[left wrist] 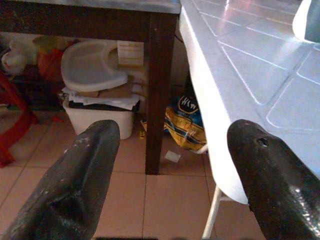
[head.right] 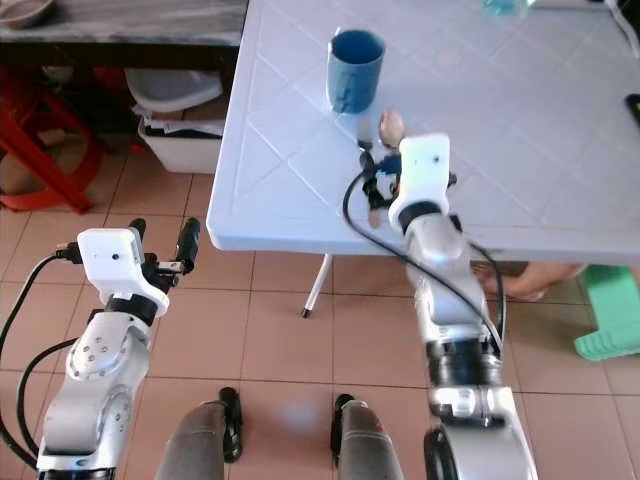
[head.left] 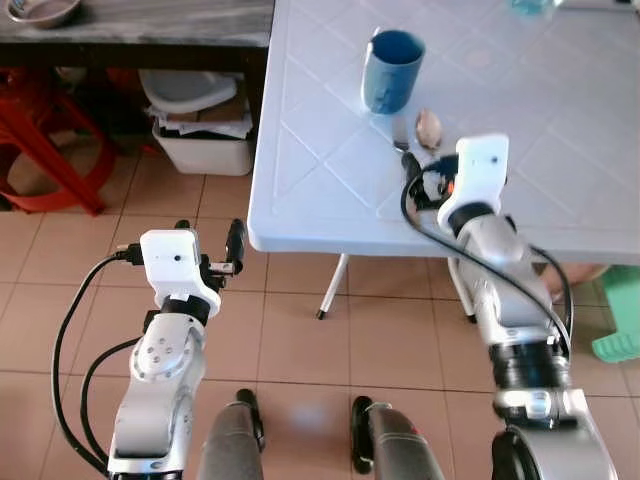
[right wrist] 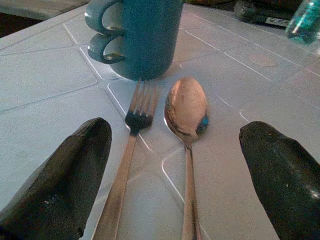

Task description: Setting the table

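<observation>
A blue mug (head.left: 392,70), which looks like two stacked ones with two handles (right wrist: 102,30), stands on the white plastic table (head.left: 330,200). Just in front of it lie a fork (right wrist: 132,145) and a spoon (right wrist: 186,107) side by side, heads toward the mug. My right gripper (right wrist: 175,155) is low over the table near its front edge, open, with both utensil handles between its fingers (right wrist: 65,175) and nothing held. To the left of the table, above the tiled floor, my left gripper (head.left: 210,235) is open and empty.
A white lidded bin (head.left: 200,120) and a yellow bag (left wrist: 187,125) sit under a dark wooden table (head.left: 150,25) with a metal bowl (head.left: 40,10) on it. A red stool (head.left: 50,150) stands far left and a green stool (head.left: 620,320) far right. A bottle (right wrist: 302,20) stands further back.
</observation>
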`<state>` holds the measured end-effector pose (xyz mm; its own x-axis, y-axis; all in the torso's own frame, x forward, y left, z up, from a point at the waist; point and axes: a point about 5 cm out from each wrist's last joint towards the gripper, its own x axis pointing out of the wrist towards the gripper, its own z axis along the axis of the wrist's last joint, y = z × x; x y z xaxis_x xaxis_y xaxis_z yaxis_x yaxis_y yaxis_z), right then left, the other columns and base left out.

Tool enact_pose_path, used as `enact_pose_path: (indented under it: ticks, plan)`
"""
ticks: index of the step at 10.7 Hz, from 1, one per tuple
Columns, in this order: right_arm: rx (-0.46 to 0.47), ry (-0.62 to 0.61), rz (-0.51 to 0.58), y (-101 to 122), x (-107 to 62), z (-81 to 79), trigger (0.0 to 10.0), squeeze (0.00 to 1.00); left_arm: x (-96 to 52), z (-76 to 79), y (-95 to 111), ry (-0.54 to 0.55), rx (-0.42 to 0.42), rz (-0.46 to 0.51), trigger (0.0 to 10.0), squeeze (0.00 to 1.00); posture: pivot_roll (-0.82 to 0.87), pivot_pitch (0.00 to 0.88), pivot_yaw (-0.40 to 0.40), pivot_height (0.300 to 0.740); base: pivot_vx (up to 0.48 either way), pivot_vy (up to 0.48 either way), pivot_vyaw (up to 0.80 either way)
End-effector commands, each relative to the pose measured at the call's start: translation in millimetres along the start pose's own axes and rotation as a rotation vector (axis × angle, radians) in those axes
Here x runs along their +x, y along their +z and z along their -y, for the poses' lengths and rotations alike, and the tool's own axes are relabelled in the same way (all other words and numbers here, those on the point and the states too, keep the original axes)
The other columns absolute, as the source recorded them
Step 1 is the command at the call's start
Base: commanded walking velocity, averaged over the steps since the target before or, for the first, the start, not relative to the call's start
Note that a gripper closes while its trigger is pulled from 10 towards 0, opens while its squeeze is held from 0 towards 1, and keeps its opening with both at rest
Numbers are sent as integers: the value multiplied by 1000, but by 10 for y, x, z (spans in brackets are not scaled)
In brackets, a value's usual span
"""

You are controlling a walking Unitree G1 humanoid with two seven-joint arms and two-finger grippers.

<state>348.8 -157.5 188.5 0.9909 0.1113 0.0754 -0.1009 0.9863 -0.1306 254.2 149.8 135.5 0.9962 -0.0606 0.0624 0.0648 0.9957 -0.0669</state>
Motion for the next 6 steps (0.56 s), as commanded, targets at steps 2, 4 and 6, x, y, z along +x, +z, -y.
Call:
enact_pose_path:
  ticks: [2, 4, 6]
  plan:
    - [22, 30, -28, 6, 63, -11, 10000, 0, -46, -26, 9, 0, 13, -15, 10000, 0, 33, 307, 36, 740, 0, 0, 0]
    - [32, 56, -29, 38, 94, -26, 10000, 0, -50, -33, 19, -4, 19, -22, 10000, 0, 35, 314, 41, 740, 0, 0, 0]
    - [58, 90, -46, 32, 117, -29, 10000, 0, -50, -36, 28, -5, 20, -26, 10000, 0, 35, 317, 41, 740, 0, 0, 0]
